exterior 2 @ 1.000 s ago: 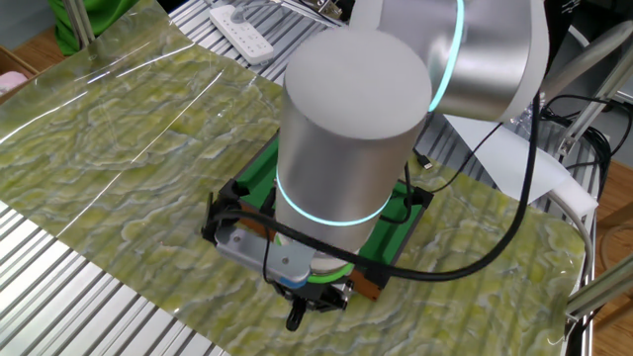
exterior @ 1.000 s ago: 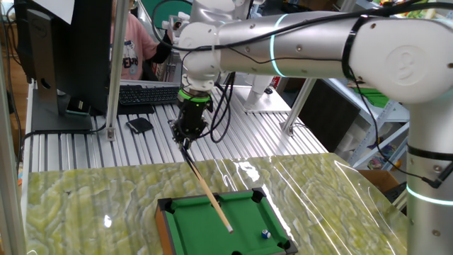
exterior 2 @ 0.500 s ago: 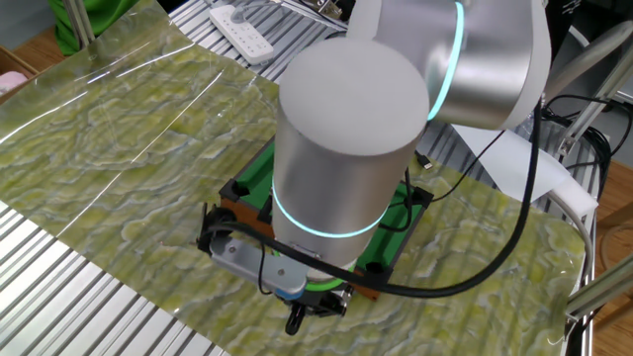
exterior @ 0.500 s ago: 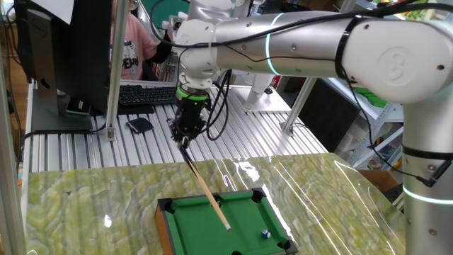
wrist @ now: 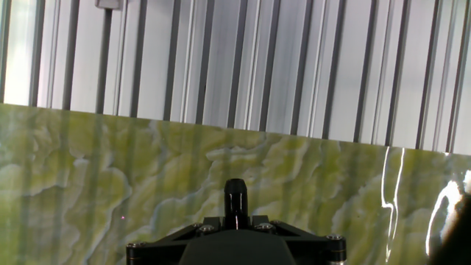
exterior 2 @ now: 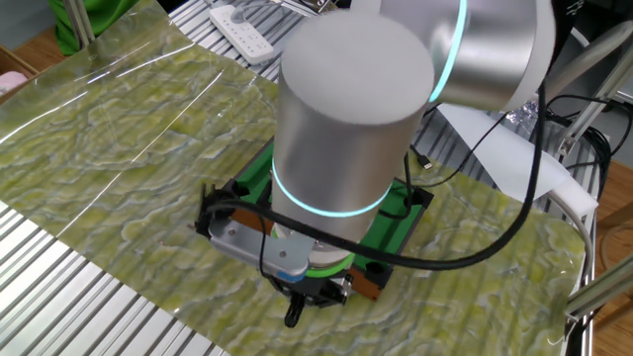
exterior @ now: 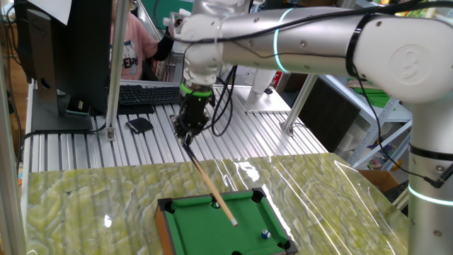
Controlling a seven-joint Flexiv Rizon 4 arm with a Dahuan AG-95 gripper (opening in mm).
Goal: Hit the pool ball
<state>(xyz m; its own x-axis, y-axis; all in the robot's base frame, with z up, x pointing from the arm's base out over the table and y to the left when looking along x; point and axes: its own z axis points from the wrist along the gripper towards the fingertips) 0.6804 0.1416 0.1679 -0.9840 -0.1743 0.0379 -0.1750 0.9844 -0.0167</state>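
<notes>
Wooden cue (exterior: pixel 211 190) sits clenched in your jaws, tip above the felt; you're lining up, so next drive it at the ball (exterior: pixel 265 233).

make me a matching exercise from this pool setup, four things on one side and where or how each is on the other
Things:
1. pool ball
2. cue stick
3. gripper
4. keyboard

Places or states:
A. on the ribbed metal surface behind the arm
B. shut on the dark butt end of a slanting stick
C. on the green felt near the mini pool table's right rail
D. slanting down, pale tip over the felt, apart from the ball

Pairs: 1-C, 2-D, 3-B, 4-A
</notes>
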